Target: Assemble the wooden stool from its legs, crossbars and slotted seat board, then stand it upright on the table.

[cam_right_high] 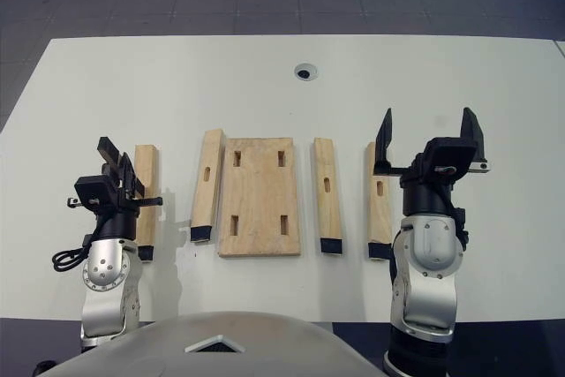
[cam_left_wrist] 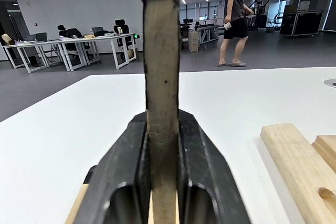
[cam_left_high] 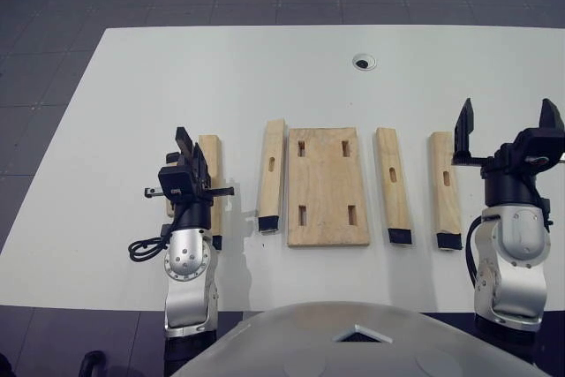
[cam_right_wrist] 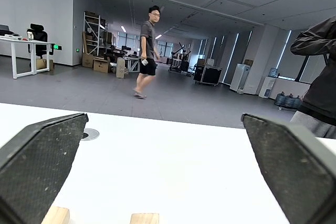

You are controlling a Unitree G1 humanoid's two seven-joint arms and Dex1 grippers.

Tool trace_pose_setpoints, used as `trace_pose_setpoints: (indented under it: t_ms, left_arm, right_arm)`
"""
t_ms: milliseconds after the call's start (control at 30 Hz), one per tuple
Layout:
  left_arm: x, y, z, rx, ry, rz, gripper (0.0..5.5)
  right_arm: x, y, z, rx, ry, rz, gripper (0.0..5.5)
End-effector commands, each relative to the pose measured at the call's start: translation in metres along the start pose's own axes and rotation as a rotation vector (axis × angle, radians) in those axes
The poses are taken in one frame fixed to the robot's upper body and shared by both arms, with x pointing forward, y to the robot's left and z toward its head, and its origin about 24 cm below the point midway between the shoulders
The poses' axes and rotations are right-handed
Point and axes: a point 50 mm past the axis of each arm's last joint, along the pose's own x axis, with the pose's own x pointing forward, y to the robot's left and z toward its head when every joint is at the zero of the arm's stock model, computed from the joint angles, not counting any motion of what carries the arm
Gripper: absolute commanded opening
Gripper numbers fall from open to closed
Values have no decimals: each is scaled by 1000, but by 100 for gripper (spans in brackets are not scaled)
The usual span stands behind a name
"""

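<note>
Two arms forward: left gripper [cam_left_high: 192, 154] closed on crossbar [cam_left_high: 213, 169], right gripper [cam_left_high: 508, 123] spread.

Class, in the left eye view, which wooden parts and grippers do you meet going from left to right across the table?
In order: left gripper, inner left leg, seat board, inner right leg, outer right leg, right gripper. The outer left leg overlaps the left gripper, so it is unplaced.

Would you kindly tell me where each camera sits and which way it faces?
Left and right eye views: head, looking down at table, seat board, four legs; both arms show.
Left wrist view: along the shut left gripper, across the table.
Right wrist view: through the open right gripper, across the table.
Shared: table, legs.
</note>
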Motion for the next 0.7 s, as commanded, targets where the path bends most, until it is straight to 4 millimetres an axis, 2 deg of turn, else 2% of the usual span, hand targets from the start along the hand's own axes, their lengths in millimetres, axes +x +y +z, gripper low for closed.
trace_pose_setpoints:
  t_ms: [33, 300, 533, 700]
  left_arm:
    - [0, 3, -13, -5, 72, 6, 42]
    - [-16, 12, -50, 41, 367, 21, 42]
    - [-28, 10, -57, 107, 470, -77, 42]
    - [-33, 16, -59, 109, 453, 9, 42]
  right_arm:
    - [1, 0, 0, 6, 4, -2, 540]
    - [0, 0, 3, 6, -4, -5, 540]
    - [0, -1, 5, 4, -8, -9, 540]
    - [0, -1, 6, 3, -12, -11, 540]
